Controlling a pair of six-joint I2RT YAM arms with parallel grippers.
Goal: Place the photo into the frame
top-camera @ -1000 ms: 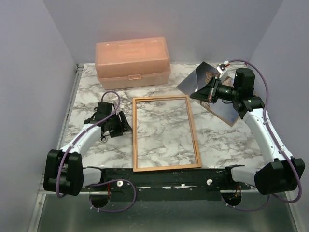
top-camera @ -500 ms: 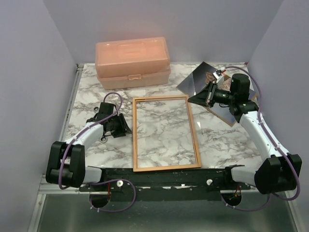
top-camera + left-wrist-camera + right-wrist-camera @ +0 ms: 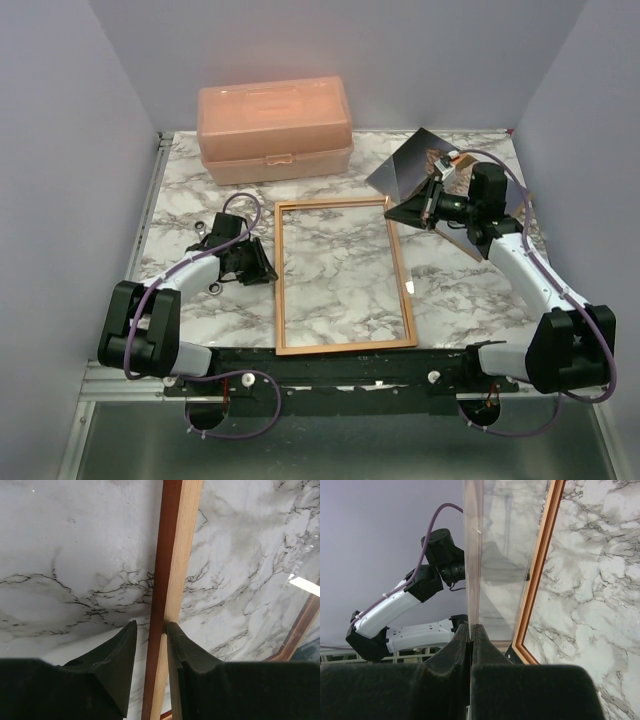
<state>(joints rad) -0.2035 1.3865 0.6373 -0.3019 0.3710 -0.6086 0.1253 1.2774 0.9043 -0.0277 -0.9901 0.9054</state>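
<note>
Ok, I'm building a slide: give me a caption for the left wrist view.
Left gripper straddles a rail of the frame on the marble table, jaws not yet clamped.

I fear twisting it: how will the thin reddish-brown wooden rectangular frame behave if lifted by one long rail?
Probably light: the thin reddish-brown wooden frame has slim rails. Gripped on one rail, where the left gripper straddles it, it would likely tilt and swing.
</note>
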